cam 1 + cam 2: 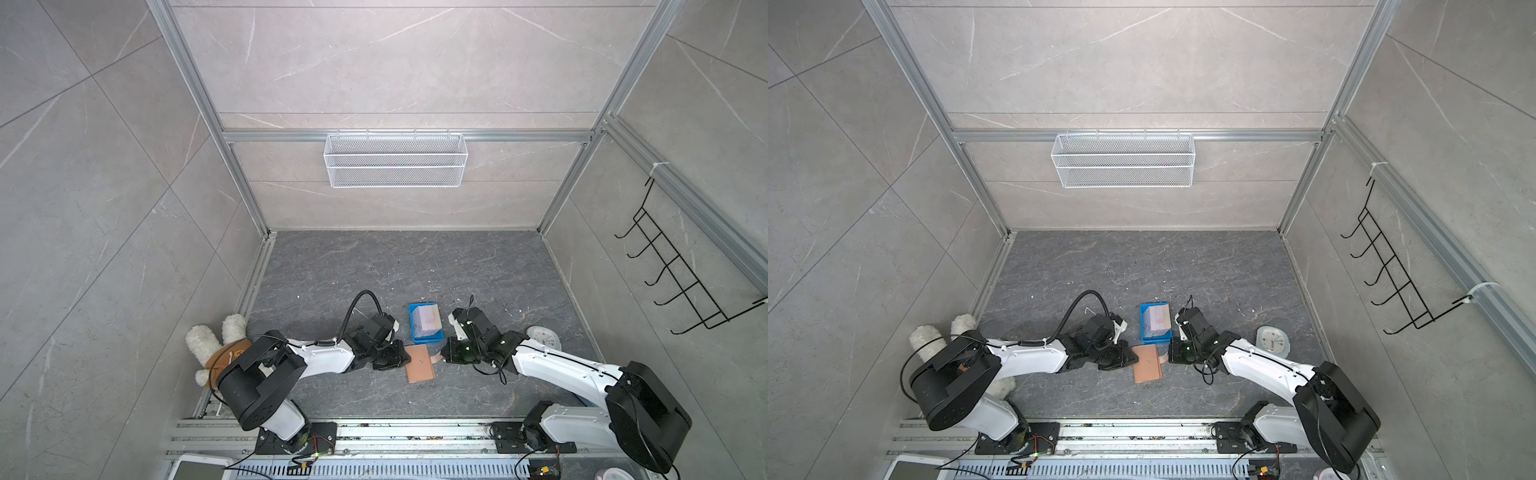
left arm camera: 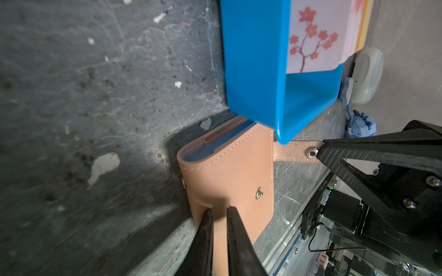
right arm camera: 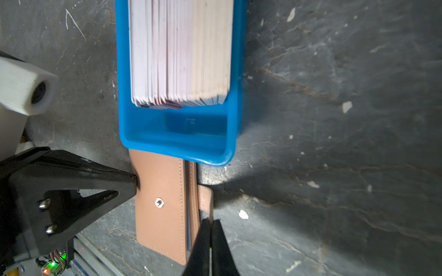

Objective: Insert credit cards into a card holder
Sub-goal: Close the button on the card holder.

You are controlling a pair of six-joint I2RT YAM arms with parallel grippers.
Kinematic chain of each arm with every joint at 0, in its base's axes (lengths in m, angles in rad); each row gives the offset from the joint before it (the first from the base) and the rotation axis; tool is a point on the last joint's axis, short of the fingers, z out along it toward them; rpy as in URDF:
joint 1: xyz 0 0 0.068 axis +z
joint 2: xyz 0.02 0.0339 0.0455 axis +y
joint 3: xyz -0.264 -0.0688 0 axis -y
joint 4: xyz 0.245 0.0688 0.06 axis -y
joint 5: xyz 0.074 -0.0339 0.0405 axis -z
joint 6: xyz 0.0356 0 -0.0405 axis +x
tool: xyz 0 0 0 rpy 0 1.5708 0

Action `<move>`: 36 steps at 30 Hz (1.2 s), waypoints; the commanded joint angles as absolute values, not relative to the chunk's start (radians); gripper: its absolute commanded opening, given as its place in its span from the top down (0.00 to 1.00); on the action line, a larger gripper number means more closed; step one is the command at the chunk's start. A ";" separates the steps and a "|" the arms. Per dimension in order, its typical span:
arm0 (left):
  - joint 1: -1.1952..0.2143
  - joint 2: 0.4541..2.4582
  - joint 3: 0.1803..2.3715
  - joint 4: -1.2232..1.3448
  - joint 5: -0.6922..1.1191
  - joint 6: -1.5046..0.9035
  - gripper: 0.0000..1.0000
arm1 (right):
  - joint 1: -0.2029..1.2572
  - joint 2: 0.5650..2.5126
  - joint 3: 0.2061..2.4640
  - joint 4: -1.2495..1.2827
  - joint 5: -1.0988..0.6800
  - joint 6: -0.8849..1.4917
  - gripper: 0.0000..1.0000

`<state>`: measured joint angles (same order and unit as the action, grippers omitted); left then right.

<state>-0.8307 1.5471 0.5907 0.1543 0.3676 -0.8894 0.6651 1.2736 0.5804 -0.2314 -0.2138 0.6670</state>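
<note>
The tan card holder lies closed on the dark floor between the two arms. My left gripper is shut on the holder's folded edge. My right gripper is shut on the holder's snap tab, which is pulled out sideways from the holder. The credit cards stand as a stack on edge inside a blue tray just behind the holder. The front card shows pink blossoms.
A small pale clock lies behind the right arm's forearm. A white plush toy sits at the left wall. A white wire basket hangs on the back wall, a black hook rack on the right wall.
</note>
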 commanded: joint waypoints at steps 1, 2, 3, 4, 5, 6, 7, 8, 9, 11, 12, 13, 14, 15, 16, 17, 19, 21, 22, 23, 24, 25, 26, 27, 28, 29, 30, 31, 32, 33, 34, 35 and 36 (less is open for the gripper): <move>-0.836 1.552 0.575 0.110 0.338 -0.877 0.84 | 0.659 1.273 0.581 -0.251 -0.215 0.639 0.95; -0.836 1.551 0.575 0.110 0.336 -0.879 0.84 | 0.659 1.277 0.583 -0.252 -0.218 0.638 0.96; -0.836 1.550 0.575 0.110 0.337 -0.879 0.84 | 0.659 1.279 0.584 -0.252 -0.219 0.637 0.96; -0.837 1.549 0.574 0.110 0.337 -0.879 0.84 | 0.659 1.279 0.585 -0.250 -0.221 0.638 0.97; -0.837 1.549 0.573 0.110 0.337 -0.878 0.84 | 0.659 1.282 0.586 -0.250 -0.224 0.635 0.97; -0.836 1.548 0.572 0.110 0.337 -0.879 0.84 | 0.658 1.283 0.588 -0.250 -0.226 0.635 0.97; -0.836 1.547 0.571 0.110 0.337 -0.879 0.84 | 0.658 1.284 0.590 -0.250 -0.228 0.632 0.98; -0.837 1.547 0.571 0.110 0.337 -0.878 0.84 | 0.660 1.287 0.591 -0.250 -0.229 0.633 0.98; -0.836 1.545 0.570 0.110 0.336 -0.878 0.84 | 0.659 1.290 0.592 -0.249 -0.232 0.631 0.98; -0.836 1.546 0.571 0.110 0.335 -0.879 0.84 | 0.661 1.296 0.594 -0.245 -0.241 0.630 0.98; -0.836 1.546 0.571 0.110 0.335 -0.877 0.84 | 0.661 1.299 0.596 -0.243 -0.245 0.630 0.99; -0.836 1.546 0.571 0.111 0.334 -0.879 0.84 | 0.661 1.302 0.597 -0.242 -0.249 0.629 0.99; -0.836 1.545 0.571 0.112 0.337 -0.878 0.84 | 0.661 1.303 0.598 -0.242 -0.250 0.629 0.99; -0.837 1.545 0.571 0.112 0.336 -0.878 0.84 | 0.662 1.304 0.601 -0.242 -0.253 0.628 0.99; -0.837 1.543 0.571 0.112 0.335 -0.879 0.84 | 0.664 1.304 0.600 -0.242 -0.253 0.627 0.99; -0.836 1.543 0.569 0.112 0.335 -0.878 0.84 | 0.665 1.304 0.601 -0.242 -0.254 0.627 0.99; -0.837 1.543 0.569 0.112 0.335 -0.878 0.84 | 0.667 1.306 0.604 -0.244 -0.256 0.627 1.00; -0.836 1.543 0.570 0.112 0.335 -0.879 0.84 | 0.673 1.310 0.610 -0.245 -0.256 0.628 1.00; -0.836 1.543 0.570 0.112 0.335 -0.878 0.84 | 0.678 1.312 0.613 -0.247 -0.255 0.628 1.00; -0.837 1.543 0.569 0.112 0.335 -0.879 0.84 | 0.685 1.314 0.619 -0.248 -0.253 0.629 1.00; -0.837 1.543 0.569 0.113 0.336 -0.878 0.84 | 0.690 1.315 0.622 -0.250 -0.250 0.631 1.00; -0.837 1.543 0.568 0.114 0.335 -0.878 0.84 | 0.697 1.317 0.629 -0.253 -0.246 0.633 1.00; -0.837 1.543 0.568 0.116 0.336 -0.878 0.84 | 0.703 1.320 0.636 -0.256 -0.241 0.634 1.00; -0.836 1.542 0.568 0.117 0.334 -0.878 0.84 | 0.712 1.324 0.642 -0.259 -0.236 0.635 1.00; -0.837 1.542 0.566 0.118 0.334 -0.880 0.84 | 0.721 1.329 0.649 -0.265 -0.229 0.637 1.00; -0.837 1.540 0.564 0.121 0.334 -0.881 0.84 | 0.728 1.334 0.658 -0.269 -0.223 0.638 1.00; -0.838 1.539 0.562 0.123 0.334 -0.881 0.84 | 0.738 1.340 0.664 -0.273 -0.217 0.639 1.00; -0.836 1.537 0.560 0.125 0.334 -0.883 0.84 | 0.746 1.346 0.671 -0.273 -0.212 0.642 1.00; -0.837 1.536 0.558 0.129 0.333 -0.885 0.84 | 0.755 1.353 0.677 -0.274 -0.207 0.645 1.00; -0.837 1.534 0.558 0.130 0.334 -0.886 0.84 | 0.763 1.360 0.684 -0.276 -0.203 0.647 1.00; -0.837 1.534 0.555 0.134 0.333 -0.887 0.84 | 0.773 1.368 0.691 -0.278 -0.199 0.649 1.00; -0.837 1.535 0.552 0.138 0.334 -0.888 0.84 | 0.782 1.376 0.697 -0.279 -0.193 0.652 1.00; -0.837 1.535 0.550 0.143 0.335 -0.890 0.84 | 0.788 1.384 0.703 -0.282 -0.188 0.655 1.00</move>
<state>-0.8314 1.5402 0.5762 0.1722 0.3668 -0.8898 0.7689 1.3624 0.6701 -0.2443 -0.2153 0.6510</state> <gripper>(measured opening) 0.161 0.045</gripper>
